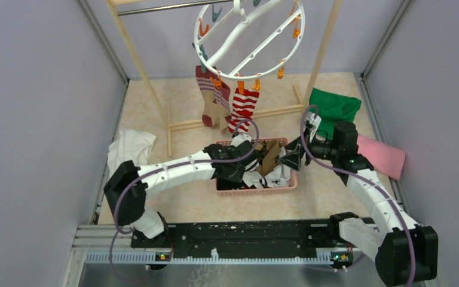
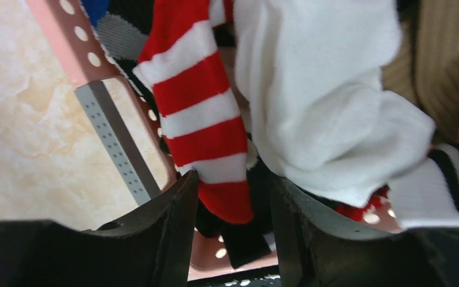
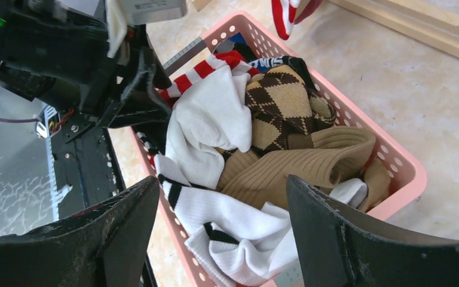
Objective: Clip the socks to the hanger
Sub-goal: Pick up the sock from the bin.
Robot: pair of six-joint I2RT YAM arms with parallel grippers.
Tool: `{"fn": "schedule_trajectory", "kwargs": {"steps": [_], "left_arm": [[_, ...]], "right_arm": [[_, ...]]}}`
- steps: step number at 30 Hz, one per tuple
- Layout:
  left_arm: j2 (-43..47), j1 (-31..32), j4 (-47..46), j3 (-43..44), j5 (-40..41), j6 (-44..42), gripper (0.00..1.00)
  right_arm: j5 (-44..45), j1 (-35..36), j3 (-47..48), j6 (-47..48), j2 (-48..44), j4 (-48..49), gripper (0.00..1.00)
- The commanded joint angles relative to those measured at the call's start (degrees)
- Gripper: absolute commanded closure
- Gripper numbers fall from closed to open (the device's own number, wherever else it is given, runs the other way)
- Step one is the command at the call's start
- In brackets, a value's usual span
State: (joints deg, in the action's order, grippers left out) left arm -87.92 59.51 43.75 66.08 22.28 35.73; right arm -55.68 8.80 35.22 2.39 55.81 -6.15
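Nearest us, both white-and-black arms reach from the black base rail over a speckled beige table [image 1: 179, 206] to one pink plastic basket [image 1: 257, 191], rectangular, its walls punched with round holes. The left gripper [image 2: 233, 179] is down in the basket's left end, its two dark fingers standing apart on either side of the red toe of a red-and-white striped sock [image 2: 197, 107]. One finger touches the knit, a dark gap shows beside the other, so the jaws are not clenched on it. The right gripper [image 3: 221, 182] hovers over the basket's right end with its jaws spread wide and nothing between them. In the heap we count a soft plain white sock [image 3: 212, 119], a white sock with black bands [image 3: 215, 215], a brown argyle sock [image 3: 281, 101] and a ribbed tan sock [image 3: 299, 167]. Around the basket lie three cloths: a crumpled white cloth [image 1: 130, 146] to the left, a pink cloth [image 1: 382, 155] and a green cloth [image 1: 334, 104] to the right. Beyond stands a pale wooden rack [image 1: 239, 118], and from its metal bar hangs the hanger [image 1: 248, 78], a round white plastic ring with crossbars and orange and teal pegs. Pegged to its near rim are two maroon-and-tan socks [image 1: 206, 95] and a second red-and-white striped one [image 1: 245, 104].
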Motion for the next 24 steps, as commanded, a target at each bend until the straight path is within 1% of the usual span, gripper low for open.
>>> {"fn": "schedule_trajectory", "kwargs": {"steps": [1, 5, 6, 7, 9, 11, 13, 14, 19, 22, 24], "left_arm": [[-2.68, 0.48, 5.98, 5.14, 7.79, 1.69, 0.47], [-3.17, 0.56, 6.14, 6.37, 9.79, 0.33, 0.47], [-3.15, 0.55, 5.98, 6.51, 10.09, -0.02, 0.50], [-3.21, 0.56, 5.84, 6.53, 10.26, -0.35, 0.56], [-3.09, 0.52, 5.69, 6.46, 10.26, -0.79, 0.60], [-2.84, 0.57, 5.40, 6.10, 9.87, -1.36, 0.72], [-2.26, 0.52, 5.12, 5.89, 8.92, -2.06, 0.92], [-1.70, 0.55, 4.92, 5.79, 8.33, -2.33, 0.99], [3.51, 0.48, 3.03, 5.19, 5.88, -4.87, 1.00], [8.68, 0.52, -0.57, 4.44, 3.73, -9.51, 1.00], [12.76, 0.47, -5.50, 2.85, 0.30, -14.44, 1.00]], "right_arm": [[-1.41, -0.46, -0.11, -0.72, -1.09, 3.66, 0.24], [-1.28, -0.44, -0.63, -0.83, -1.61, 4.18, 0.24], [-1.27, -0.45, -0.70, -0.96, -1.75, 4.28, 0.24], [-1.34, -0.45, -0.84, -1.06, -1.86, 4.26, 0.24], [-1.35, -0.44, -0.91, -1.12, -2.02, 4.29, 0.24], [-1.45, -0.39, -0.94, -1.10, -1.99, 4.35, 0.24], [-1.61, -0.45, -0.75, -1.09, -1.83, 4.47, 0.24], [-1.73, -0.46, -0.62, -1.03, -1.77, 4.50, 0.24], [-4.63, -0.38, 0.31, 2.28, -1.79, 3.70, 0.25], [-8.81, -0.44, 0.59, 9.10, -3.08, 2.45, 0.26], [-11.81, -0.44, 0.28, 14.84, -4.79, 2.38, 0.25]]}}
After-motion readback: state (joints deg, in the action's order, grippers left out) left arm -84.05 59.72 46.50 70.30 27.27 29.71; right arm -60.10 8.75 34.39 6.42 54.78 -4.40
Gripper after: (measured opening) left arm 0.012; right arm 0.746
